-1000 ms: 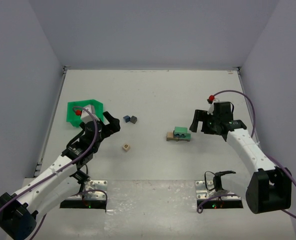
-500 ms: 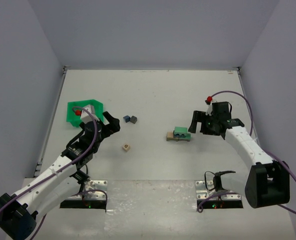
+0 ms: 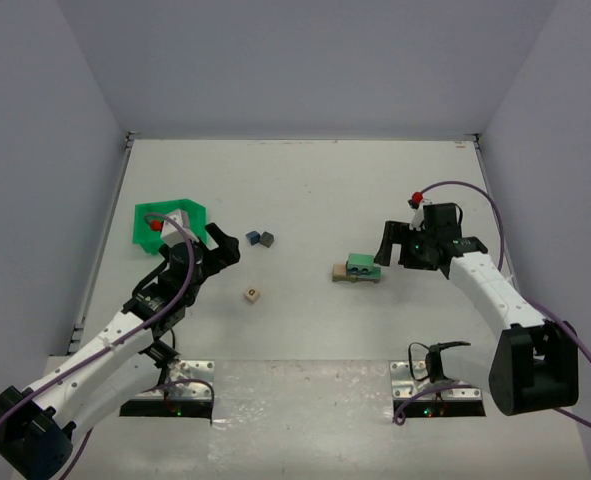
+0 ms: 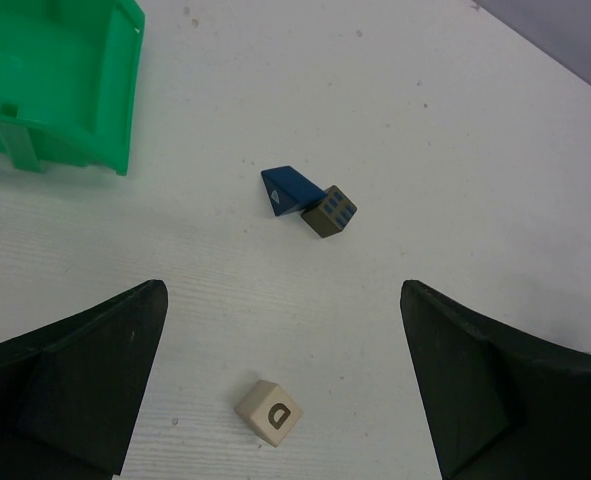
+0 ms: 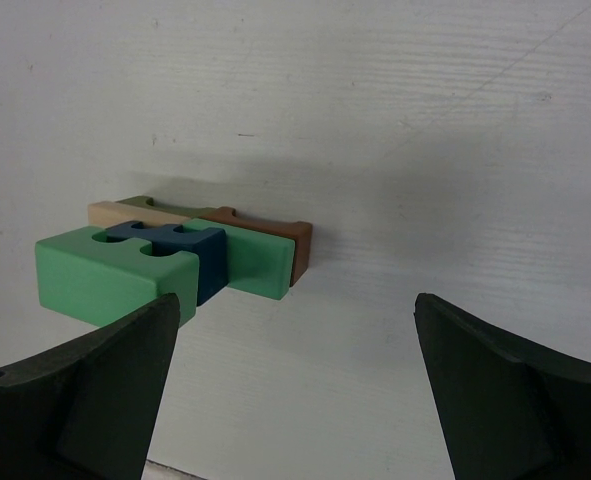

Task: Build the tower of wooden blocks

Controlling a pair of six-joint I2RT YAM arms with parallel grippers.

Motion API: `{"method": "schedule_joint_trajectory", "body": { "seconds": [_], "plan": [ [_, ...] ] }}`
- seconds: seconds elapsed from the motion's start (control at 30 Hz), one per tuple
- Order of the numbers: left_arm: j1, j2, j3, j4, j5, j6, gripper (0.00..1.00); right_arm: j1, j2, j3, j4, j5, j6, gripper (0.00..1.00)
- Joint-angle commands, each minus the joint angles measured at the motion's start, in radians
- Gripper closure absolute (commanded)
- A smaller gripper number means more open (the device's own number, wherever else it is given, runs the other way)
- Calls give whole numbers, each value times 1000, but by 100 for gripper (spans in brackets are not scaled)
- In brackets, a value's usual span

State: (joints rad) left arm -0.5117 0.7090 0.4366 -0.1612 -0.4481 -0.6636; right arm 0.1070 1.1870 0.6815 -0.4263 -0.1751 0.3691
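Note:
The wood block tower [image 3: 358, 268] stands mid-table: tan and brown bars below, a green block [image 5: 125, 268] with a blue piece [image 5: 180, 250] slotted into it on top. My right gripper [image 3: 387, 243] hangs open just right of it, nothing between its fingers; in the right wrist view it [image 5: 295, 390] points past the tower's right end. My left gripper [image 3: 224, 245] is open too, empty, over the left half. A tan letter cube [image 4: 269, 411] lies between and below its fingers [image 4: 85, 370]. A blue wedge [image 4: 283, 190] touches a grey dotted cube [image 4: 329, 211] farther off.
A green plastic bin [image 3: 168, 222] sits at the left, behind my left arm; its rim [image 4: 125, 90] fills the left wrist view's upper left corner. Grey walls enclose the white table [image 3: 305, 180] on three sides.
My right gripper has shifted slightly left and back toward the tower. The left arm and all blocks have stayed put.

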Motion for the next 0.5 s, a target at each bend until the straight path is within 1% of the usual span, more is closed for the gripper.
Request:
{"method": "schedule_joint_trajectory", "body": {
  "seconds": [0.0,0.27,0.47],
  "plan": [
    [-3,-9,-7,34,11,-4,0,-1,-7,9,32,-6,-7,1],
    [-4,-3,-7,37,20,0,0,-1,-3,8,35,-9,-4,1],
    [-4,-8,-9,34,16,1,0,-1,-33,24,1,97,10,1]
  ]
}}
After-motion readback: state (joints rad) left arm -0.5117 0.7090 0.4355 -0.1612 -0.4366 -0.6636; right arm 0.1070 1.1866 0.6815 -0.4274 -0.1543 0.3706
